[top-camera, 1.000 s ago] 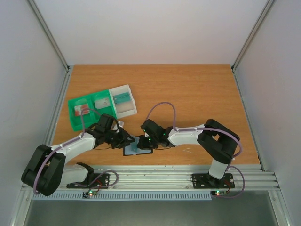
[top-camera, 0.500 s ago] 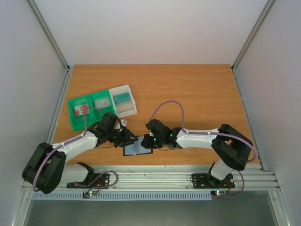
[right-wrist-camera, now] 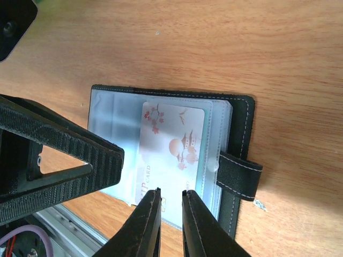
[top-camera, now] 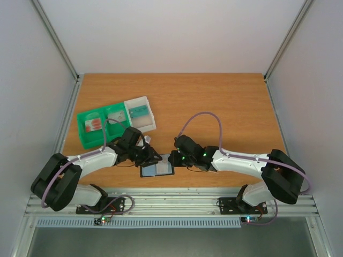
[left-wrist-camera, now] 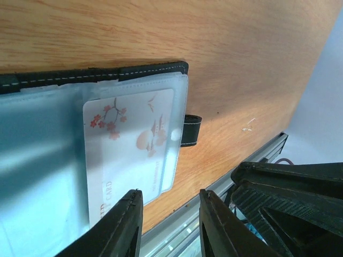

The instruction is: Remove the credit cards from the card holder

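Note:
The card holder (top-camera: 157,170) lies open near the table's front edge, black cover down and pale blue-grey pockets (left-wrist-camera: 48,155) up. One of the credit cards (right-wrist-camera: 172,152), whitish with red blossoms, sits in a clear pocket beside the snap tab (right-wrist-camera: 239,174); the same card (left-wrist-camera: 131,144) shows in the left wrist view. My left gripper (left-wrist-camera: 169,217) hangs part open over the holder's far part, nothing between its fingers. My right gripper (right-wrist-camera: 171,198) hovers over the card's lower end, open by only a narrow gap and holding nothing.
A green compartment tray (top-camera: 84,137) stands at the back left with a red-blotched card (top-camera: 94,124) in it. A clear-white box (top-camera: 142,121) adjoins it, holding a teal card (top-camera: 138,111). The metal rail (top-camera: 187,199) runs just below the holder.
Both grippers have shifted a little to the right over the holder, and the right one has risen. The right jaws have parted slightly. The holder has stayed put.

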Robot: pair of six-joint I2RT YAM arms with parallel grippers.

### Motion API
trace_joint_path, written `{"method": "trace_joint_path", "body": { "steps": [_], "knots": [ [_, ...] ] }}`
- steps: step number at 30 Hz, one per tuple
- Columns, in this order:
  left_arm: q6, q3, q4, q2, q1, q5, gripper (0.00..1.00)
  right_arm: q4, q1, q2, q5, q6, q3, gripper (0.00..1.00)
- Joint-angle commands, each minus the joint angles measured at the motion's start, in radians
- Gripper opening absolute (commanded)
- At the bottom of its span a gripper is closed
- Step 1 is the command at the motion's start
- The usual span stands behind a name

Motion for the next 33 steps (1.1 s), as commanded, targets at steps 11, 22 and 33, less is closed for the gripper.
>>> {"method": "trace_joint_path", "body": {
  "steps": [11, 22, 33],
  "knots": [
    [0.079, 0.032, -0.046, 0.038, 0.006, -0.138, 0.31, 0.003, -0.006, 0.074, -0.038, -0.03, 0.046, 0.14],
    [0.073, -0.007, 0.006, 0.07, 0.018, -0.142, 0.27, 0.005, -0.006, 0.159, -0.064, -0.033, 0.081, 0.14],
    [0.065, -0.033, 0.05, 0.09, 0.019, -0.128, 0.26, 0.014, -0.006, 0.201, -0.071, -0.026, 0.079, 0.13]
  ]
}}
